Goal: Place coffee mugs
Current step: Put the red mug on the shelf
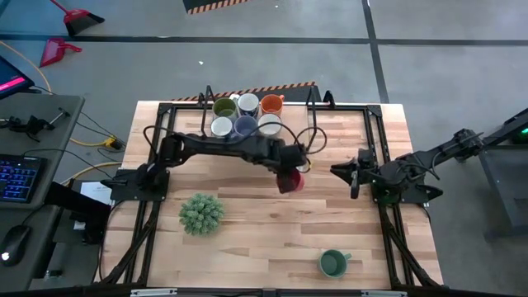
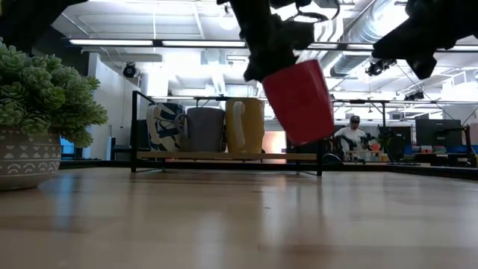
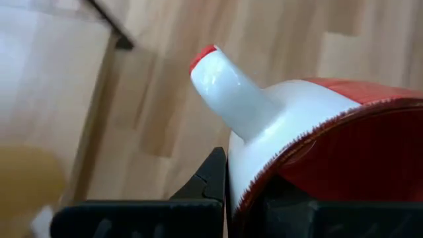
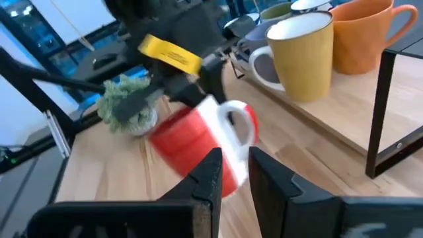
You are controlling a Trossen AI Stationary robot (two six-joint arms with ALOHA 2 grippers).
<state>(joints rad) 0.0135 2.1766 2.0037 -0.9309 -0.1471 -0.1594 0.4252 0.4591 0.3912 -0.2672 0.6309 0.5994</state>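
**Supervisor:** Where is the red mug?

**Me:** I have the left end effector (image 1: 289, 169) pinching the red mug (image 1: 290, 180) by its rim, one finger inside and one outside. The low view shows the mug (image 2: 299, 101) tilted and clear of the tabletop (image 1: 272, 227), hanging in front of the rack (image 1: 247, 111).

**Supervisor:** And the rack?

**Me:** Six mugs stand on it in two rows. At the back I see the olive green mug (image 1: 223, 106), a white mug (image 1: 248, 104) and the orange mug (image 1: 271, 105). In front of them sit another white mug (image 1: 221, 126), the blue mug (image 1: 245, 126) and a yellow mug (image 1: 270, 124).

**Supervisor:** Anything else?

**Me:** The dark green mug (image 1: 332, 263) stands alone, well away from the rack near the opposite edge. The plant (image 1: 201, 213) sits between that edge and the rack, on the left arm's side.

**Supervisor:** Right arm?

**Me:** The right end effector (image 1: 343, 171) waits beside the red mug, off the rack's right end, its fingers (image 4: 208, 175) a narrow gap apart and holding nothing.
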